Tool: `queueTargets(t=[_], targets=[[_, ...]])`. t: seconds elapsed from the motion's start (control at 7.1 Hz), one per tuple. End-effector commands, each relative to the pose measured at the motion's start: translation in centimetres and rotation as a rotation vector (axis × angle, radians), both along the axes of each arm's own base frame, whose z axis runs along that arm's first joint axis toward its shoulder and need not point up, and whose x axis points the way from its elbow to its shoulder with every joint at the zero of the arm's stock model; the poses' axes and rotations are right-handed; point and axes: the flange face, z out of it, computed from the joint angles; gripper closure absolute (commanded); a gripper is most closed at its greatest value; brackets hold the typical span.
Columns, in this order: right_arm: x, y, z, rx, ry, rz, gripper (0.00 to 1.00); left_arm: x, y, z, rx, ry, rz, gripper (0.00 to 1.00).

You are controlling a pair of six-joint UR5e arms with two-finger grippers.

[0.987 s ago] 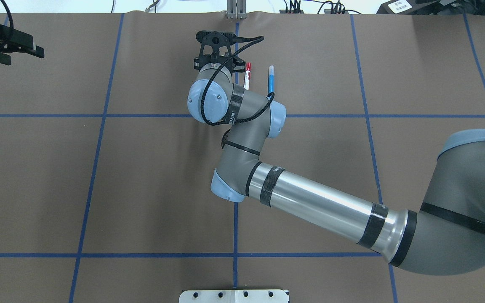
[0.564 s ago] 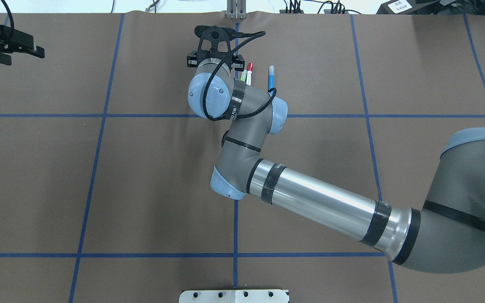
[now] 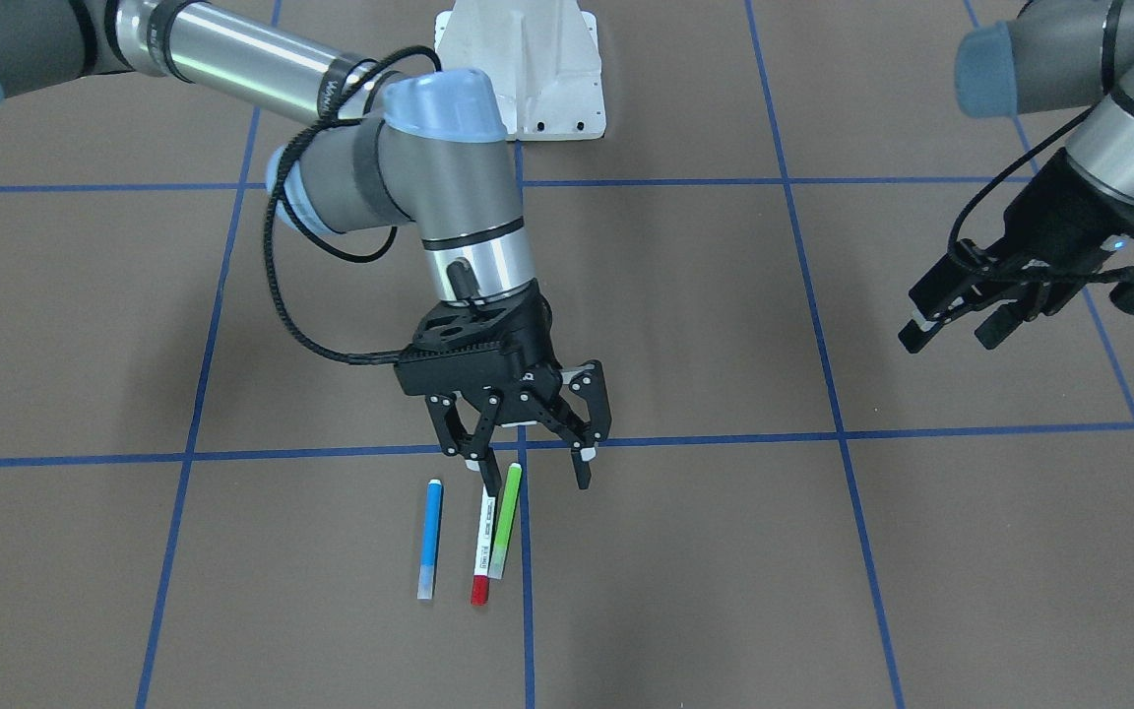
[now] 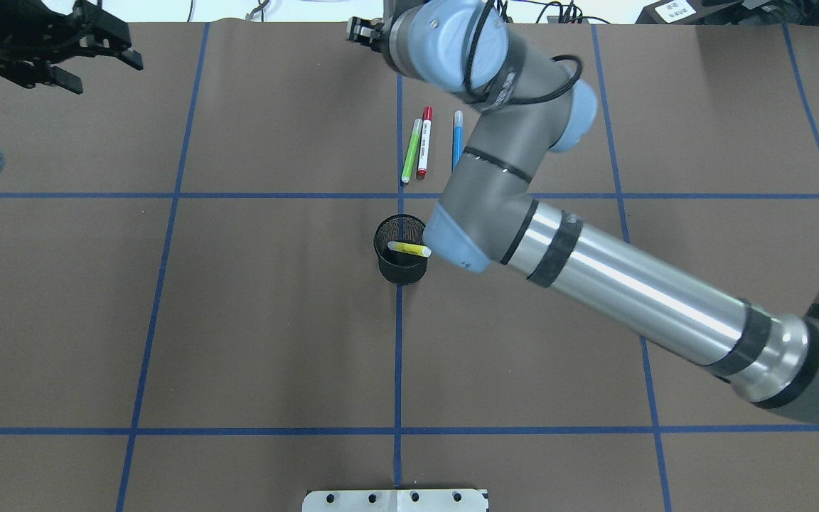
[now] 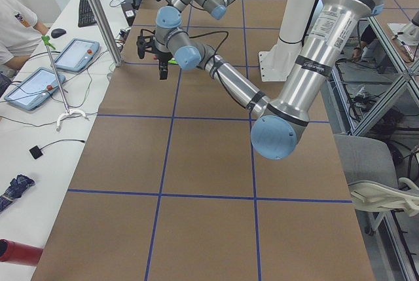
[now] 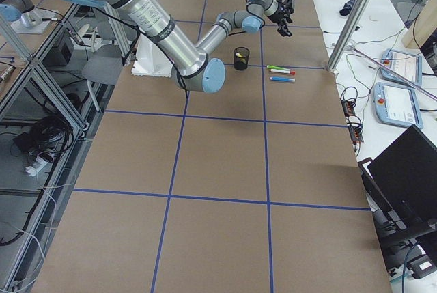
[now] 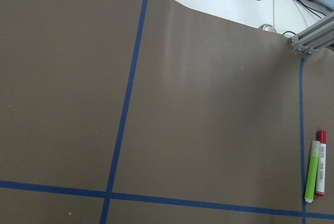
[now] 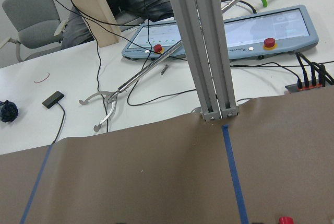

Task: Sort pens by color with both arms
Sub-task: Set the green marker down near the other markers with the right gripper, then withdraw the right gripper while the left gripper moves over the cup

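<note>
Though the green pen point(image 4: 410, 151), red pen point(image 4: 424, 142) and blue pen point(image 4: 458, 139) lie side by side, your yellow pen point(image 4: 409, 249) waits in the cup point(image 4: 401, 272). The right gripper point(image 3: 535, 481) and left gripper point(image 3: 951, 335) hang spread and empty.

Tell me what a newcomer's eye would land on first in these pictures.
First, the big right arm stretched diagonally across the table, its right gripper hanging with jaws spread close to three pens lying side by side on the far side from the robot: the green pen, the red-ended white pen and the blue pen. Next, the yellow pen propped in the black mesh cup at the table's centre, apart from the others.
</note>
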Motion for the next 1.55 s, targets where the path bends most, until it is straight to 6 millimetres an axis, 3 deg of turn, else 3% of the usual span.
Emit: queueTargets(t=[0.0, 0.14, 0.28, 0.42, 0.56, 0.7, 0.85, 0.99, 1.13, 1.27, 1.41], targets=[[10.3, 1.9, 5.5, -0.118, -0.031, -0.107, 0.02, 7.7, 2.1, -4.3, -0.064, -0.020, -0.013, 0.01], [14.1, 2.3, 9.6, -0.170, -0.039, -0.157, 0.02, 12.4, 3.7, -6.5, -0.084, -0.053, -0.019, 0.01], [18.5, 1.2, 12.5, -0.208, -0.044, -0.199, 0.02, 15.7, 5.1, -10.1, -0.092, -0.111, -0.013, 0.01], [22.2, 1.6, 15.8, -0.196, -0.008, -0.233, 0.02, 19.2, 6.9, -13.0, -0.100, -0.135, -0.029, 0.01], [25.7, 2.1, 19.5, -0.173, 0.046, -0.271, 0.02, 22.5, 8.6, -15.0, -0.081, -0.137, -0.033, 0.01], [28.5, 2.4, 22.6, -0.165, 0.077, -0.309, 0.02, 26.6, 9.0, -16.9, -0.073, -0.160, -0.061, 0.01], [29.6, 2.8, 24.0, -0.164, 0.091, -0.319, 0.02, 33.4, 9.5, -20.4, -0.085, -0.205, -0.111, 0.01], [29.7, 2.9, 24.1, -0.164, 0.093, -0.317, 0.02, 37.4, 9.9, -23.1, -0.104, -0.226, -0.140, 0.01], [29.8, 3.2, 24.9, -0.172, 0.098, -0.315, 0.02, 40.2, 11.5, -23.0, -0.103, -0.255, -0.169, 0.01], [29.8, 3.2, 25.1, -0.176, 0.102, -0.310, 0.02, 41.7, 13.2, -22.5, -0.114, -0.335, -0.211, 0.01], [29.8, 3.2, 24.9, -0.174, 0.101, -0.309, 0.02, 41.8, 13.8, -22.7, -0.153, -0.369, -0.246, 0.01]])
